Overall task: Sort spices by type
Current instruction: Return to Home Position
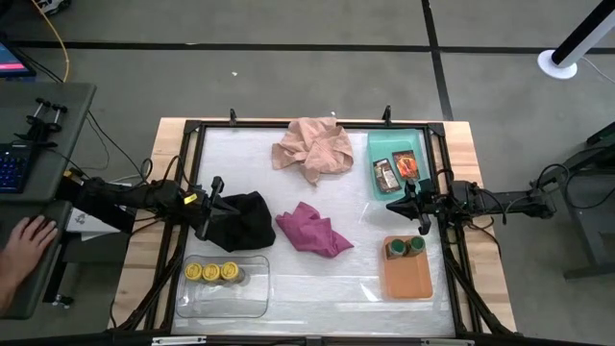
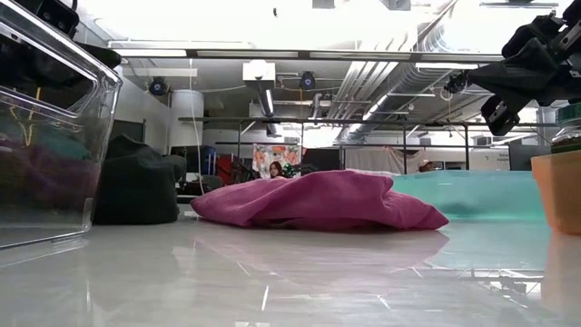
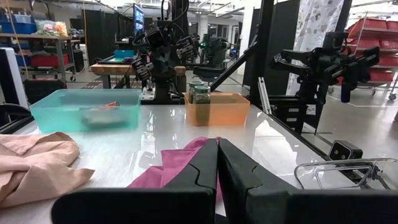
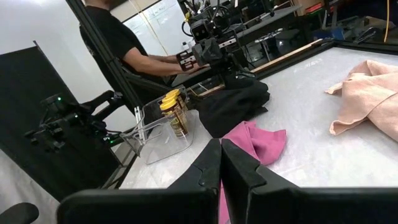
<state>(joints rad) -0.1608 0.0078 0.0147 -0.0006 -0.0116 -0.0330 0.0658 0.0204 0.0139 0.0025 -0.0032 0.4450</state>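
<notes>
Left hand [image 3: 217, 146] and right hand [image 4: 221, 144] hover pressed together, empty. The small round green-lidded jars [image 1: 405, 248] seem light, rigid and slick; pinch across the lid.

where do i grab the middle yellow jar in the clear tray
Take the middle jar by its lid, straight from above, fingers closing across the row: it stands upright, the other two jars crowd its sides, and the tray walls block a level approach.
</notes>
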